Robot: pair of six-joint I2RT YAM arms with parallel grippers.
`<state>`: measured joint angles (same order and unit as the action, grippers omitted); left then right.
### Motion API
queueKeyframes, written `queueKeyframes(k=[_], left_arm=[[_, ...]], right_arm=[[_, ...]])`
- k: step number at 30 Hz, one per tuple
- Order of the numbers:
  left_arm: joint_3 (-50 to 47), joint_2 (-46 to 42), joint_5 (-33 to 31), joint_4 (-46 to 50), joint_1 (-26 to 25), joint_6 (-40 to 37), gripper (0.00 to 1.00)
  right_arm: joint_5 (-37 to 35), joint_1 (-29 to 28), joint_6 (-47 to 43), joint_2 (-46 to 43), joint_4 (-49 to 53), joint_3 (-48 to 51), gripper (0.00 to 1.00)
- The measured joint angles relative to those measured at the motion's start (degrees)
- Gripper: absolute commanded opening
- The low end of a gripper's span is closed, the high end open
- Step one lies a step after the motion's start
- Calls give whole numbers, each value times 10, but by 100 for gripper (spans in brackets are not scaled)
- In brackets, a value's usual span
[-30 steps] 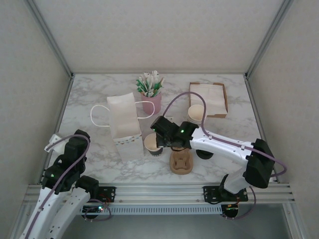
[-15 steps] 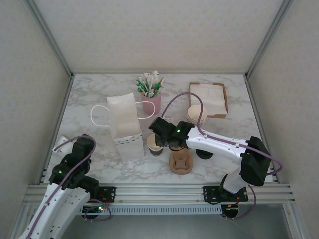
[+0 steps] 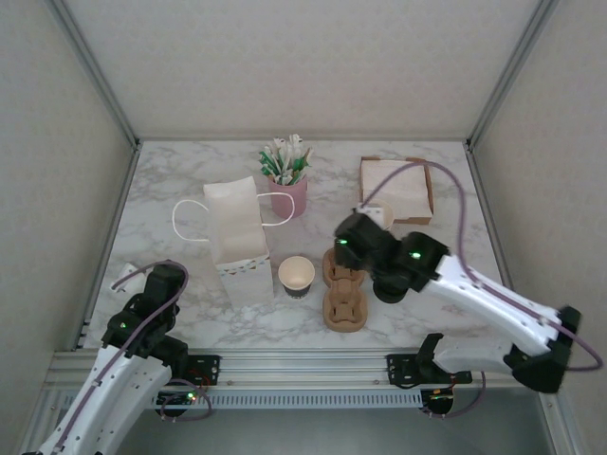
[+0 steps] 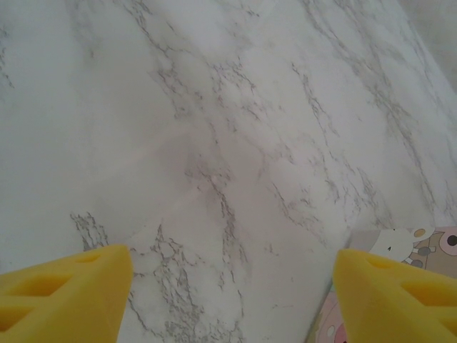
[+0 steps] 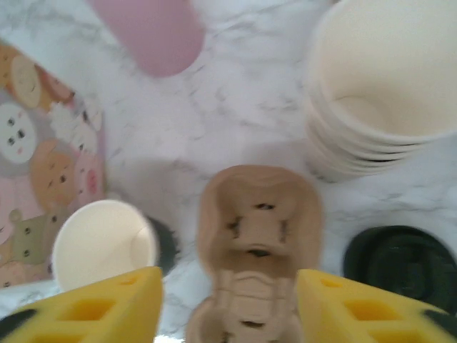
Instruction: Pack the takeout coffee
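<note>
The cup stack (image 5: pixel 385 100) was mostly hidden behind the right arm in the top view and cut off at the edge of the right wrist view, so its cups could not be counted. The one black lid (image 5: pixel 400 264) lay half under that arm from above and ran off the wrist frame. It sat just beside the stack. The pink cup (image 3: pixel 289 194) of packets showed only as a blur at the top of the right wrist view. The left wrist view caught just a printed corner of the bag (image 3: pixel 235 237), over bare marble table (image 4: pixel 214 107).

One coffee cup (image 3: pixel 296 274) stood open-topped and uncapped on the table, just right of the bag's foot and left of the carrier, apart from both. There was one carrier, with two cup wells. There was also one tray (image 3: pixel 396 188) of napkins at the back right.

The left gripper (image 4: pixel 228 293) hung with its yellow fingers spread wide and nothing between them. The right gripper (image 5: pixel 228 307) was likewise spread and empty, above the carrier.
</note>
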<state>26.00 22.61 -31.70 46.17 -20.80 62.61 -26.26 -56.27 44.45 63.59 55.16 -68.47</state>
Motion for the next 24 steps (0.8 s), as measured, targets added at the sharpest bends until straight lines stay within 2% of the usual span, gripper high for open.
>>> queueKeyframes(k=[3, 8, 12, 15, 24], left_arm=[[0, 0, 2, -3, 0, 2, 75], [-11, 0, 17, -20, 0, 9, 76], [-13, -1, 26, -27, 0, 16, 77], [-13, -5, 29, -27, 0, 17, 78], [-14, -13, 30, -31, 0, 19, 79]], right_arm=[[-5, 50, 1, -71, 24, 55, 74], [26, 133, 0, -120, 31, 150, 77], [71, 191, -6, -102, 16, 220, 82], [99, 208, -16, -79, -4, 251, 88], [125, 246, -47, -42, -66, 271, 86]])
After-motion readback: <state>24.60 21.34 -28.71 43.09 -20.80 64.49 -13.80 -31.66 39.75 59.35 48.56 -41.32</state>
